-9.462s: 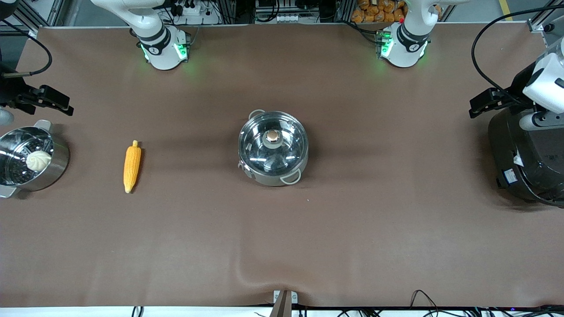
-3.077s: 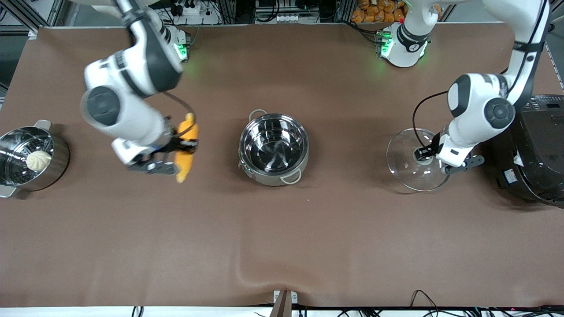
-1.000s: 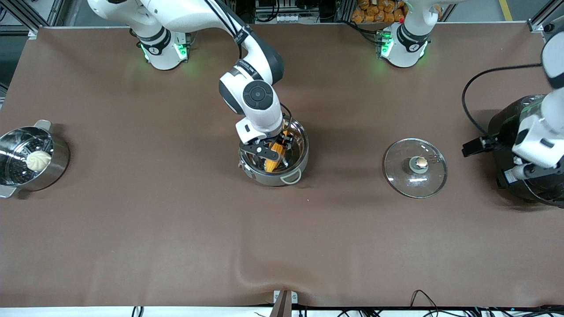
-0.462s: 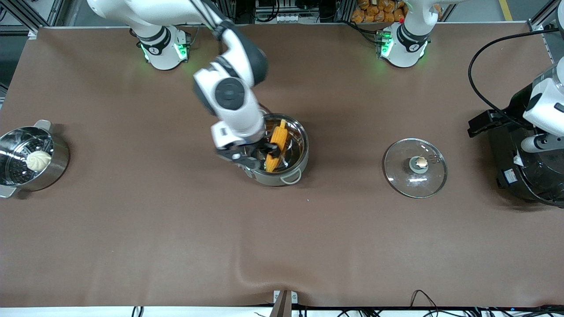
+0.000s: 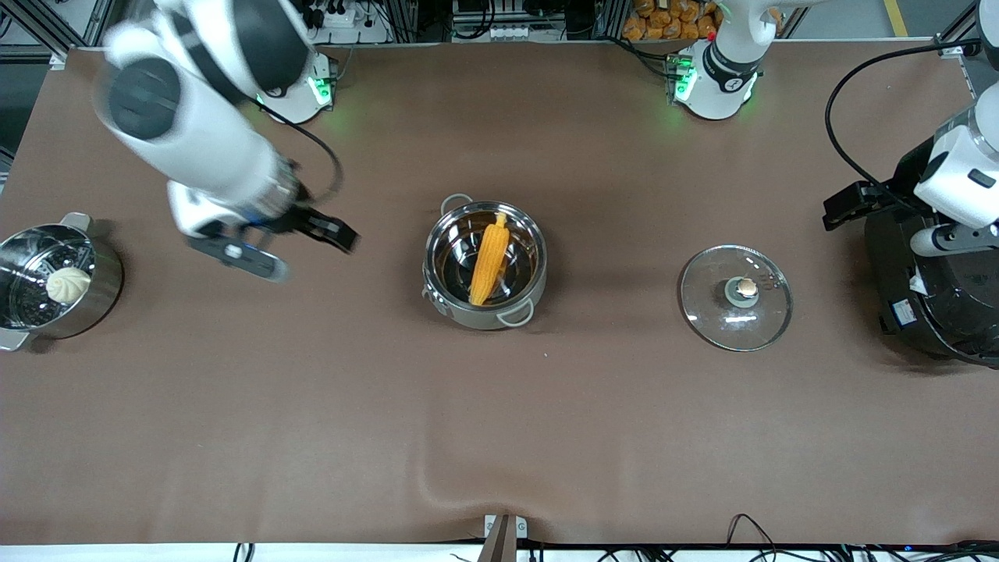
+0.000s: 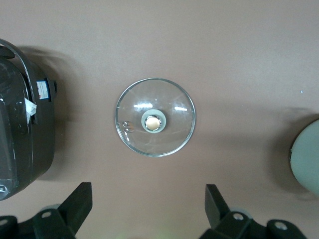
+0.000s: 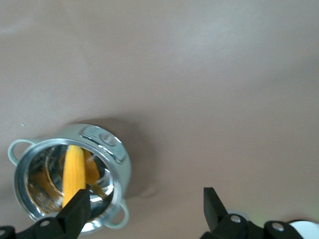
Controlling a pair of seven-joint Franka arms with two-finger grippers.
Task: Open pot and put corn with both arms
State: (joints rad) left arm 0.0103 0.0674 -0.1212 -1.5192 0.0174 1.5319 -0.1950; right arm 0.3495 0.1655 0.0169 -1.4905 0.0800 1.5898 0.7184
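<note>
Pot: the pot (image 5: 484, 265) stands uncovered on the table (image 5: 499, 437), about midway between my two bases. In my right wrist view I see its steel wall (image 7: 107, 144) and both light loop handles.

Corn: the corn (image 5: 489, 259) lies inside the pot, slanted across the mirror-like bottom, its tapered tip toward my bases and its thick end toward the front camera. In my right wrist view the cob (image 7: 73, 174) shows as a yellow bar with its reflection beside it.

Lid: the glass lid (image 5: 736, 297) lies flat on the table, copper-coloured knob up, between the pot and the rice cooker (image 5: 936, 289), well apart from the pot. My left wrist view looks straight down on it (image 6: 155, 117).

My right gripper: my right gripper (image 5: 300, 246) hangs in the air over bare table between the steamer pot and the pot, fingers spread apart and holding nothing. Its fingertips (image 7: 79, 209) frame the bottom of my right wrist view, with the pot seen between and past them.

My left gripper: my left gripper (image 6: 148, 206) hovers near the rice cooker at the left arm's end of the table, fingers wide apart and empty.

Steamer pot: the steamer pot (image 5: 55, 281) with a white bun (image 5: 68, 285) sits at the right arm's end of the table, well apart from everything else.
</note>
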